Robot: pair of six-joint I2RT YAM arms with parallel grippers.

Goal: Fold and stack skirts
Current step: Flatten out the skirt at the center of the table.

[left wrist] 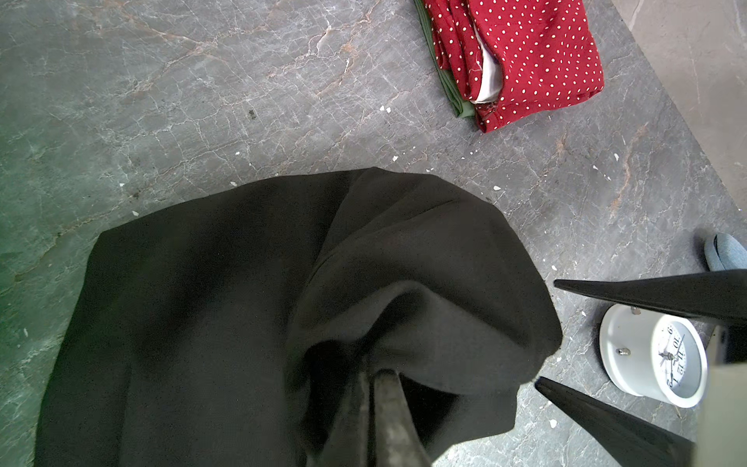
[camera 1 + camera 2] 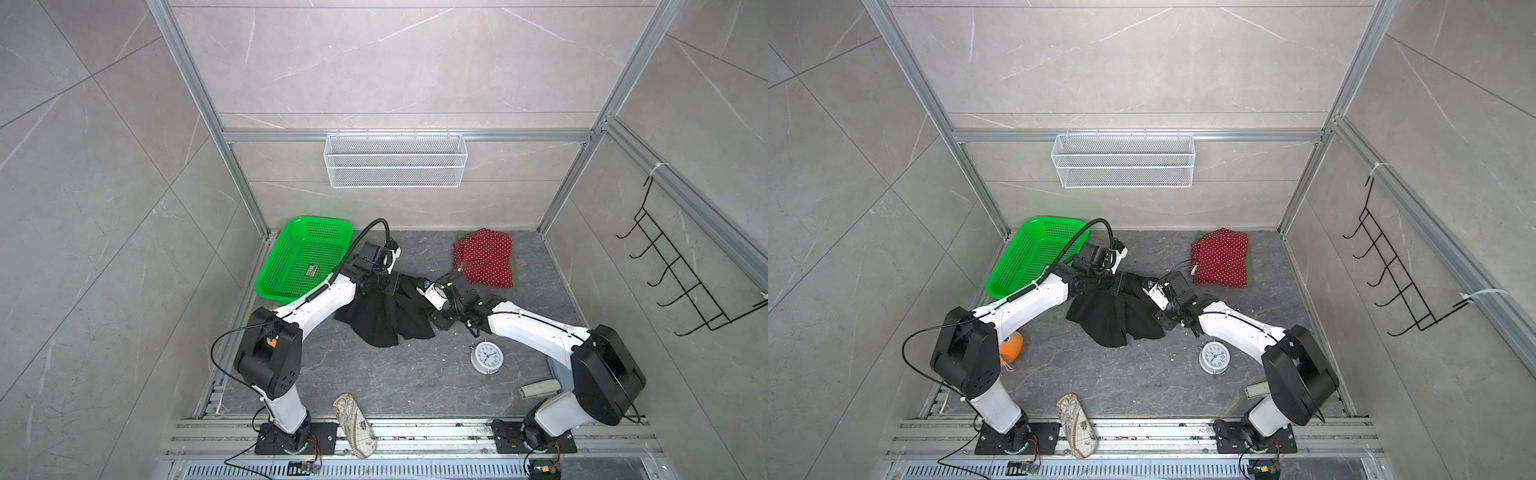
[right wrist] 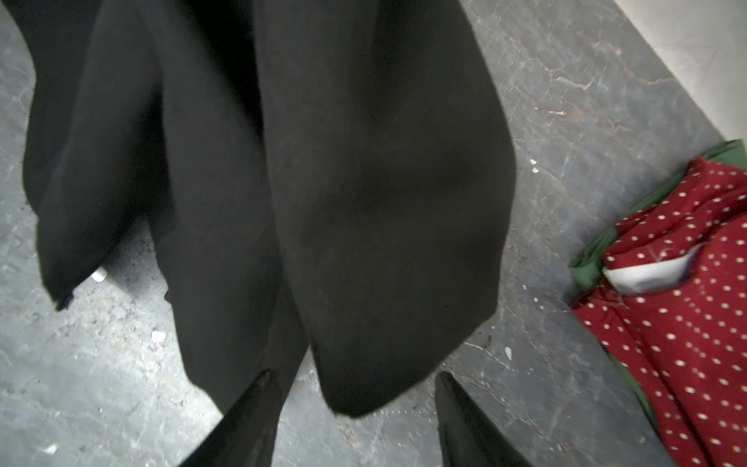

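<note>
Cloth of the black skirt lies in the middle of the tabletop, one bunched fold pinched in the closed jaws of the left gripper. The right gripper has its jaws apart either side of a hanging fold, unclamped. The red polka-dot skirt lies folded on the dark green skirt at the far right corner; a green basket sits far left, an alarm clock by the right arm
</note>
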